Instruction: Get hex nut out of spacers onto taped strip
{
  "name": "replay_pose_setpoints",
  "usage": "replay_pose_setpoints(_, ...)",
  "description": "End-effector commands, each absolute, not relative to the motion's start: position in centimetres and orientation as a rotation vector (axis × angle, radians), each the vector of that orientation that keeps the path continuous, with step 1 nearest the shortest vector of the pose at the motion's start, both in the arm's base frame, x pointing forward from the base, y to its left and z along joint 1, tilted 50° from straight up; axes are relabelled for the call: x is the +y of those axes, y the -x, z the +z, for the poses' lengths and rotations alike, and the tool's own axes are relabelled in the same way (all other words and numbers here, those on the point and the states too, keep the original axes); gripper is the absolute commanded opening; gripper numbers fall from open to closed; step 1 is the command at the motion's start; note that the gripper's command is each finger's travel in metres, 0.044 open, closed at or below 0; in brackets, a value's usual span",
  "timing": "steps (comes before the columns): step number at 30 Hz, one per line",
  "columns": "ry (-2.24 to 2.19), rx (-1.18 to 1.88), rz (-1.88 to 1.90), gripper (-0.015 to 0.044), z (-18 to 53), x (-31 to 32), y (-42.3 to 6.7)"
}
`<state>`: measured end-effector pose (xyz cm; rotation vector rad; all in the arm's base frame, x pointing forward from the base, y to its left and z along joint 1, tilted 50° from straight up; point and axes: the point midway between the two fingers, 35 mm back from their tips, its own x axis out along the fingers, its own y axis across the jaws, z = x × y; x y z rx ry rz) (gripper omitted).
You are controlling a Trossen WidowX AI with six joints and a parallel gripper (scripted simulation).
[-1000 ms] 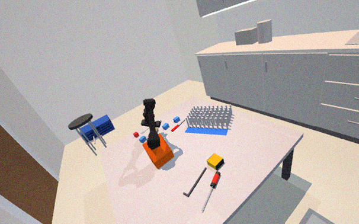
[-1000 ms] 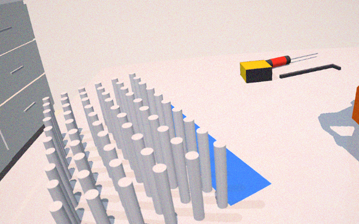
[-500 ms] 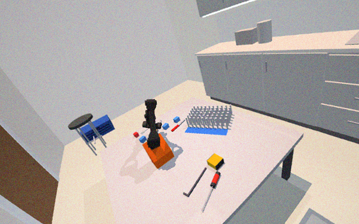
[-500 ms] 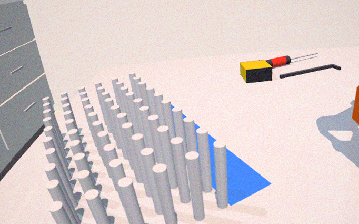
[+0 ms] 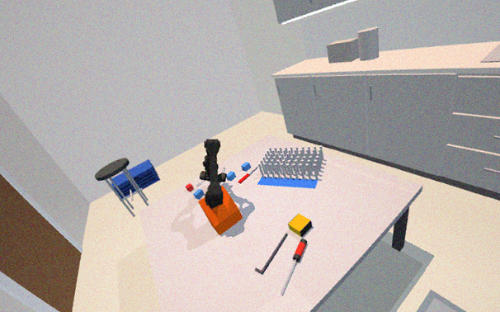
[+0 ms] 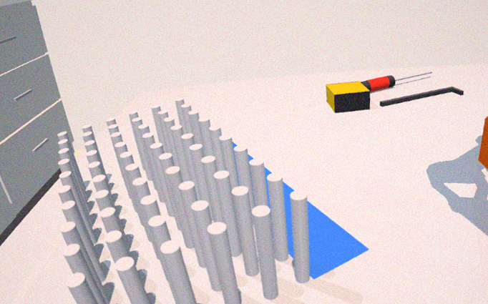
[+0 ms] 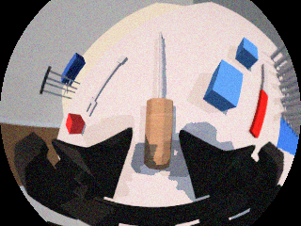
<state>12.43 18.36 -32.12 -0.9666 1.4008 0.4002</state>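
Gripper [image 7: 157,151] hovered open, holding nothing, astride wooden-handled pick [image 7: 158,132] | spacers [image 6: 193,187] stood undisturbed | blue strip [image 6: 327,237] awaited hidden nut

A matte black, blocky jointed arm [image 5: 211,165] on an orange box-shaped base [image 5: 223,218], ending in dark chunky gripper [image 7: 157,151] fingers
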Motion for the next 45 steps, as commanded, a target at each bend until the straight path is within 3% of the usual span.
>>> replay_pose_setpoints(1,0.98,1.41,0.395,0.028,-32.8,17.5,-12.4)
replay_pose_setpoints(8,0.985,1.42,0.391,0.028,-33.3,16.8,-12.5)
replay_pose_setpoints(11,0.985,1.42,0.391,0.0201,-33.3,16.8,-12.5)
replay_pose_setpoints(19,0.985,1.42,0.391,0.0148,-33.3,16.8,-12.5)
replay_pose_setpoints(25,0.98,1.419,0.394,0.0,-31.5,19.9,-12.6)
replay_pose_setpoints(45,0.972,1.423,0.397,0.0,-21.8,29.8,-10.5)
